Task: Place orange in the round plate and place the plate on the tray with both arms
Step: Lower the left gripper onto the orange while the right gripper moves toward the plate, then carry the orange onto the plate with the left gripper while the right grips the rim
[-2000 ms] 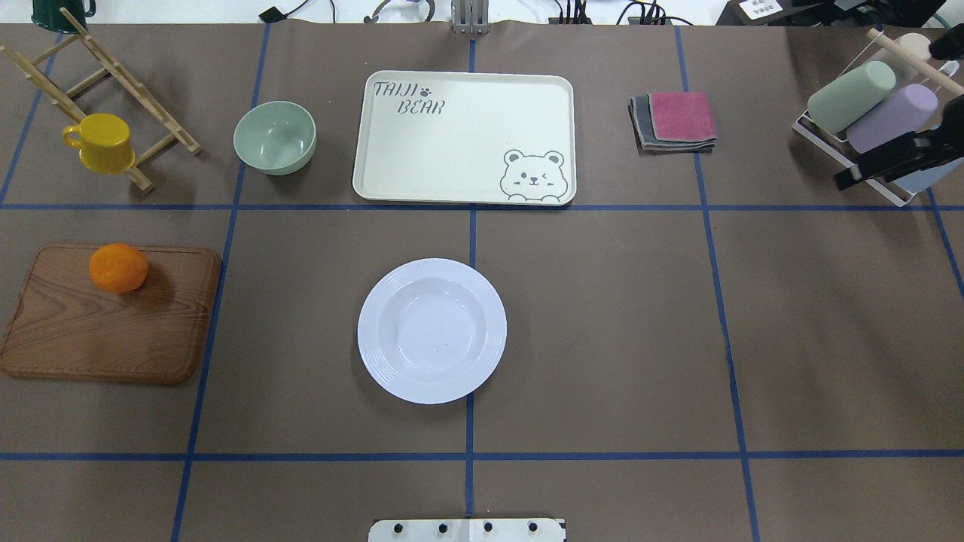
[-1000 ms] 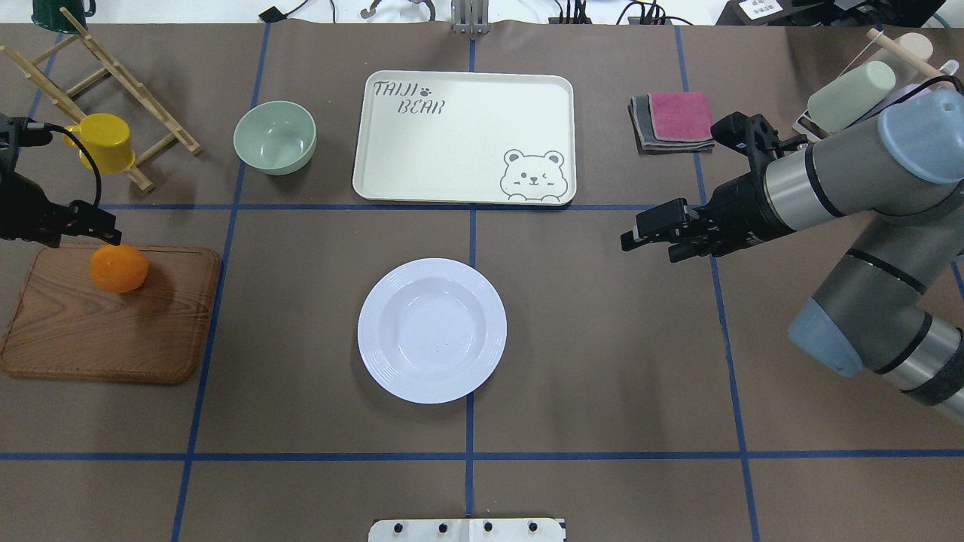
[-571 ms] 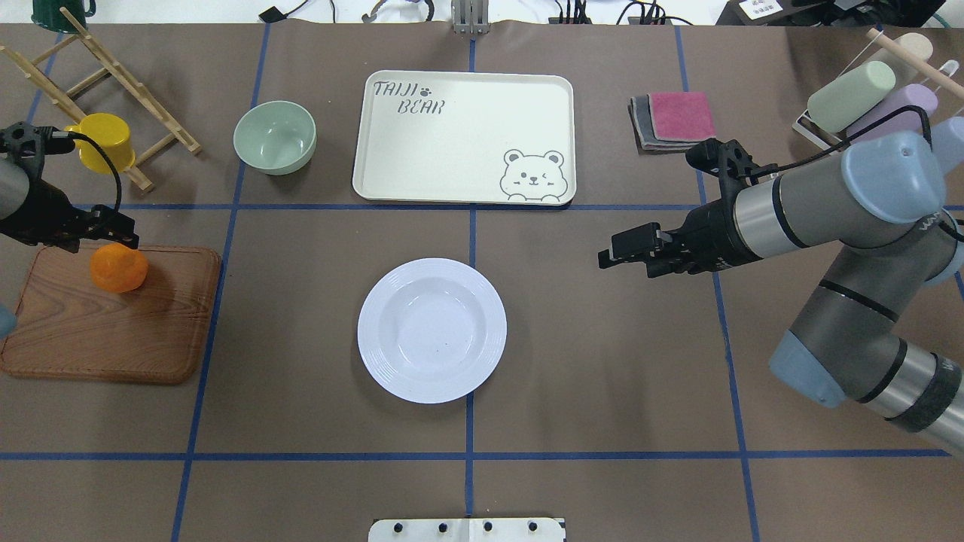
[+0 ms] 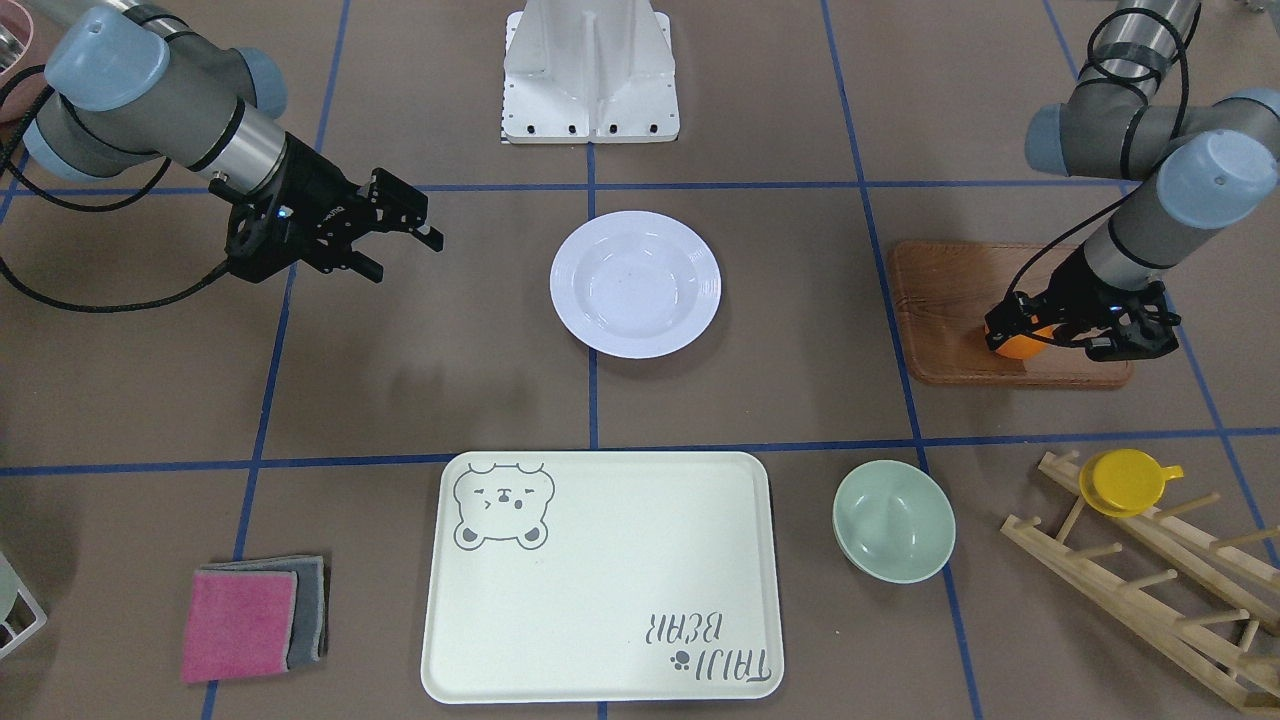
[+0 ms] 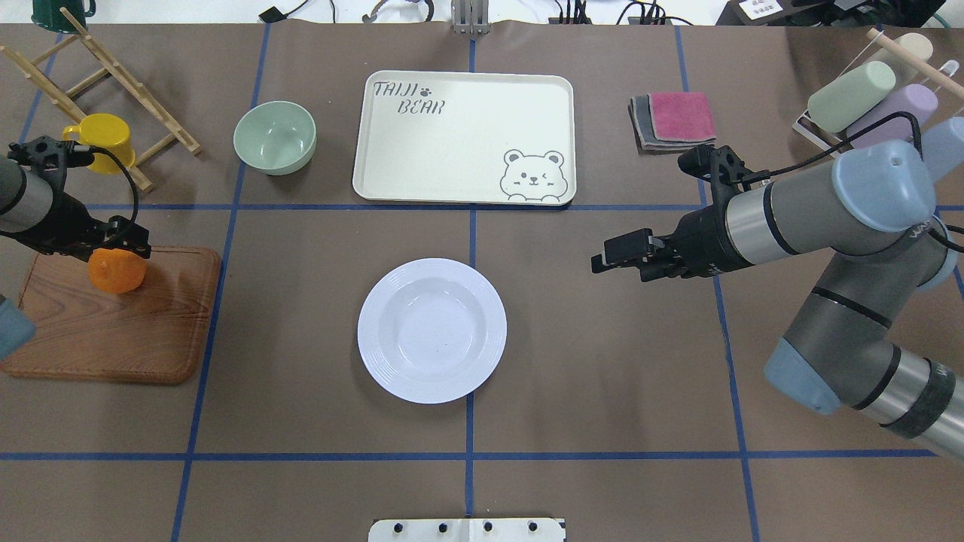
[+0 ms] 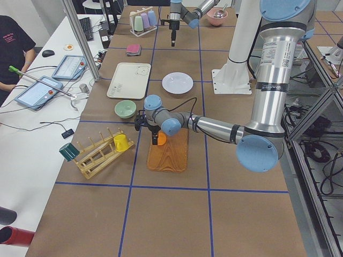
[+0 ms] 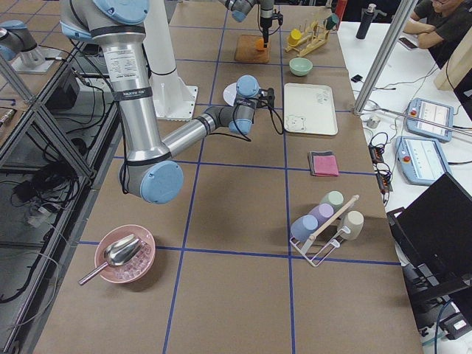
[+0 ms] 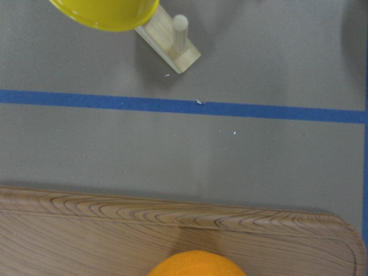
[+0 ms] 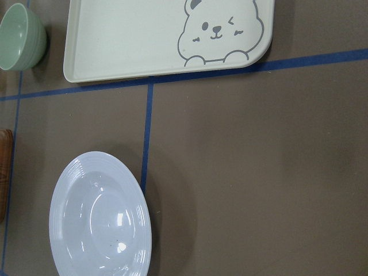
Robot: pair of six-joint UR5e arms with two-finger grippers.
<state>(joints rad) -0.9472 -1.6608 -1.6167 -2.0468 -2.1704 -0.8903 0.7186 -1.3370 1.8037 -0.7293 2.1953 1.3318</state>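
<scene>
The orange (image 5: 117,274) lies on the far end of the brown wooden board (image 5: 105,331). My left gripper (image 5: 122,244) hangs open right over it, fingers on either side of its top (image 4: 1075,335). In the left wrist view only the top of the orange (image 8: 198,265) peeks in at the bottom edge. The white round plate (image 5: 431,330) sits empty mid-table. My right gripper (image 5: 602,257) hovers open to its right, well apart from it, holding nothing (image 4: 405,250). The cream tray (image 5: 452,150) with the bear face lies empty beyond the plate.
A pale-green bowl (image 5: 274,138) stands left of the tray. A yellow cup (image 5: 105,139) hangs on a wooden rack (image 5: 113,71) at the far left. Folded cloths (image 5: 674,120) and a rack of cups (image 5: 866,98) are at the far right.
Both arms have come in from the sides. The left gripper moved right and down over the orange. The right gripper swept left toward the plate.
</scene>
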